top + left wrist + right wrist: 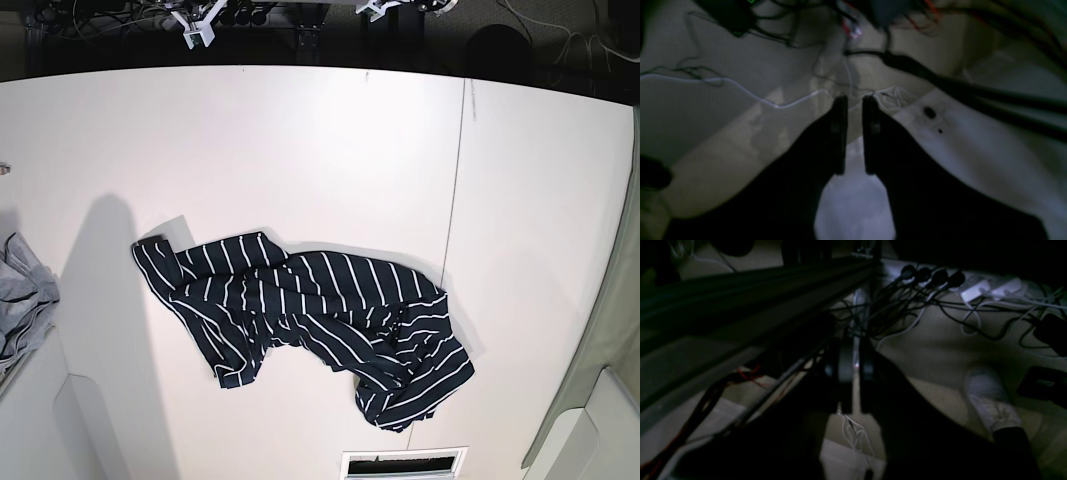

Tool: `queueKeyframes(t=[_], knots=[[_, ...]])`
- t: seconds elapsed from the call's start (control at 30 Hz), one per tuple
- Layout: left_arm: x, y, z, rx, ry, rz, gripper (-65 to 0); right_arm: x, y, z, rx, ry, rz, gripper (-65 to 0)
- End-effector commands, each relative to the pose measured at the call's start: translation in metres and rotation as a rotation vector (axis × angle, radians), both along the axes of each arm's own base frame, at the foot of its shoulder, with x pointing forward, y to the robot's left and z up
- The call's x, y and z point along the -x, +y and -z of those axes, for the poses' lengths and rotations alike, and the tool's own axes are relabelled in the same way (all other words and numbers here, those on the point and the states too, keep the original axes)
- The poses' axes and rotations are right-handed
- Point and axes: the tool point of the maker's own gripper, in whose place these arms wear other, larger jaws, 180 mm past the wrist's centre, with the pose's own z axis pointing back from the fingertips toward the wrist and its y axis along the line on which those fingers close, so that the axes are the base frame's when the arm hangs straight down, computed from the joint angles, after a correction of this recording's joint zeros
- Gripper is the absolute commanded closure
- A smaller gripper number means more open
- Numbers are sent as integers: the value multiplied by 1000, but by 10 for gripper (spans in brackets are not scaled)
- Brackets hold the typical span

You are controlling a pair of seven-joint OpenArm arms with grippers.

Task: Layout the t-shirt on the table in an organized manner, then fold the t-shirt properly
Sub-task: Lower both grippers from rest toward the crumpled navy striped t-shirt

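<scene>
The dark navy t-shirt (pixel 300 320) with thin white stripes lies crumpled on the white table (pixel 300 150), in the near middle of the base view, with one sleeve out at its left. Neither arm shows in the base view. My left gripper (pixel 855 100) shows in its wrist view with its black fingers nearly together and nothing between them, over carpet and cables. My right gripper (pixel 856 343) looks the same, with only a narrow slit between its fingers, beside a dark frame beam. The t-shirt is out of both wrist views.
A light grey cloth (pixel 20 290) lies at the table's left edge. A thin dark seam (pixel 458 200) crosses the table under the shirt's right part. A slot (pixel 405 463) sits at the near edge. Cables and a power strip (pixel 973 286) lie on the floor.
</scene>
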Motion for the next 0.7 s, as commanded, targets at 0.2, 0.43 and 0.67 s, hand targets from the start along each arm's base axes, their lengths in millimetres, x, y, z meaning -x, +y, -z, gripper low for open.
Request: queueKeyframes(t=[0.2, 0.43, 0.67], knots=[[-4, 26, -12, 15, -109, -79, -111, -4, -13, -11, -53, -54, 131, -24], [-32, 65, -40, -21, -263, -252, -111, 8, -19, -40, -102, -151, 187, -23], [-88, 87, -109, 98, -482, -433, -122, -1, -27, -92, -133, -247, 216, -23]])
